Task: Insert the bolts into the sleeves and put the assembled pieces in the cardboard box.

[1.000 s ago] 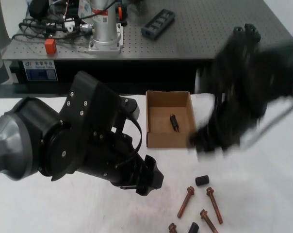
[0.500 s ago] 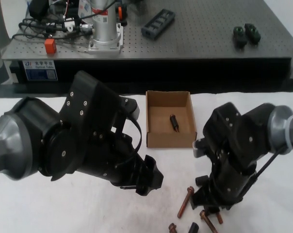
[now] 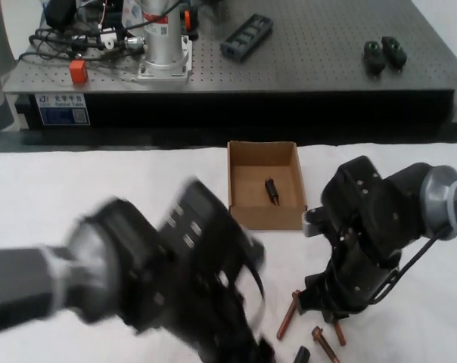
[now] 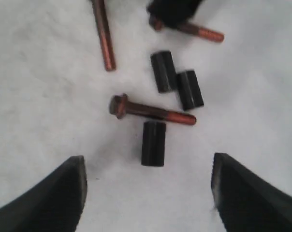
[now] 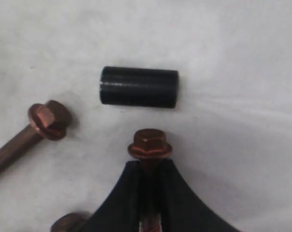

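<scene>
Clamped bolt (image 5: 150,144): its hex head pokes out past the fingertips of the right gripper (image 5: 150,166), low over the cloth of the counter (image 3: 100,174), on the near side of the cardboard box (image 3: 265,217).
Risk, right side: the shank runs back between the fingers, so I judge the threaded end may not be free to meet a sleeve. The hold is narrow and close under the head, so the bolt could also swing on lifting.
Risk, left side: the left gripper (image 4: 147,188) hangs over a crowded patch, also on the box's near side. Closing on the nearest sleeve (image 4: 153,143) could nudge the loose bolt (image 4: 151,110) just beside it and roll the sleeve away.
Right gripper: clenched on the clamped bolt's shank, fingers almost together.
Left gripper: spread wide, grasping nothing, with the nearest sleeve lined up between its fingers.
Crosswise sleeve (image 5: 138,87): lies just beyond the clamped bolt's head, apart from it.
Cardboard box: one assembled piece (image 3: 272,190) lies inside. By the loose parts outside it, most of the task remains.
</scene>
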Controlling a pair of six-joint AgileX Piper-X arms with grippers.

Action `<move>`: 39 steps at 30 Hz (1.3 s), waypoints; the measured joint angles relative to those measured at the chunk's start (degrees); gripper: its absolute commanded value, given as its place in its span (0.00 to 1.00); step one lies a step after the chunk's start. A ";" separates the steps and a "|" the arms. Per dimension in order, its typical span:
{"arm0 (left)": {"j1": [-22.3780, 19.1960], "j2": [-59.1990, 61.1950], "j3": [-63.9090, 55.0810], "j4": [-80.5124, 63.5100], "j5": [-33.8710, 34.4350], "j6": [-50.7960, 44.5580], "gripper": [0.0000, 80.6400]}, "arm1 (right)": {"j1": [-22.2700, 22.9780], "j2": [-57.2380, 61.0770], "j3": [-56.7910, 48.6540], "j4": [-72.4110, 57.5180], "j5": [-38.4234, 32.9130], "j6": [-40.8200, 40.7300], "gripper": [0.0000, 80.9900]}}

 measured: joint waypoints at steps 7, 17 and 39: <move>-2.99 7.87 -8.09 5.93 -6.74 4.87 0.56 | -4.52 -8.92 7.60 0.28 -0.50 -0.52 0.00; -2.96 12.10 -11.99 8.51 -8.71 6.13 0.44 | -5.44 -28.80 14.91 2.68 -1.97 0.71 0.00; -1.11 -5.53 -2.09 -5.76 -5.66 -3.97 0.01 | 2.18 -40.39 15.22 -28.08 -27.09 20.15 0.00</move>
